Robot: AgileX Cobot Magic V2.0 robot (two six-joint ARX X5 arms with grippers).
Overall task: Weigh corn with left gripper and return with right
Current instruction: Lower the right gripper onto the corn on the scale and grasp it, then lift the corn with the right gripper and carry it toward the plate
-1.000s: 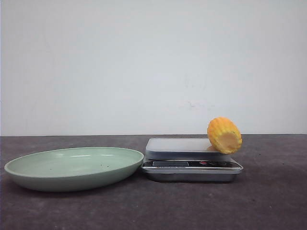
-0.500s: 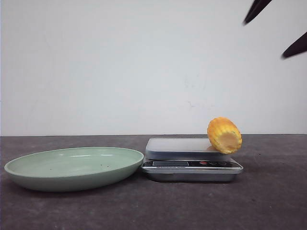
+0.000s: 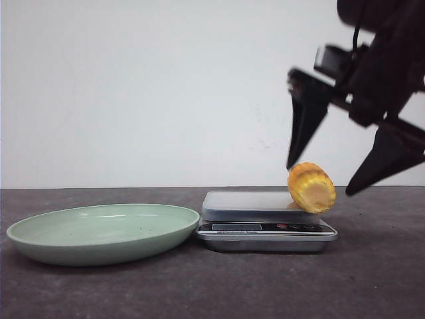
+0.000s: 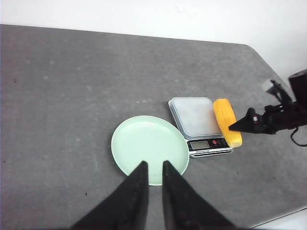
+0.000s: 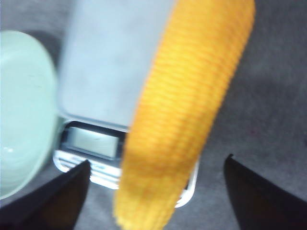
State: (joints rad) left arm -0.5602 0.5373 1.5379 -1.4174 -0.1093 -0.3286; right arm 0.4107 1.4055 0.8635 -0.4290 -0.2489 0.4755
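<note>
The corn (image 3: 311,187) is a stubby yellow-orange cob lying on the right edge of the silver kitchen scale (image 3: 255,206), its pale cut end facing the camera. My right gripper (image 3: 320,178) hangs open just above it, one finger on each side, neither one touching. The right wrist view shows the corn (image 5: 187,110) between the spread fingers of the right gripper (image 5: 157,160). My left gripper (image 4: 154,164) is held back high over the near rim of the green plate (image 4: 139,139). It is shut to a narrow slit and holds nothing.
The pale green plate (image 3: 99,232) sits left of the scale, nearly touching it. The scale's display (image 5: 91,141) faces the front. Dark grey tabletop (image 3: 372,279) surrounds both, and its right edge (image 4: 288,96) lies close beyond the scale. A white wall stands behind.
My right gripper has come down from the upper right corner and now straddles the corn, open. The corn, scale and plate have not moved.
</note>
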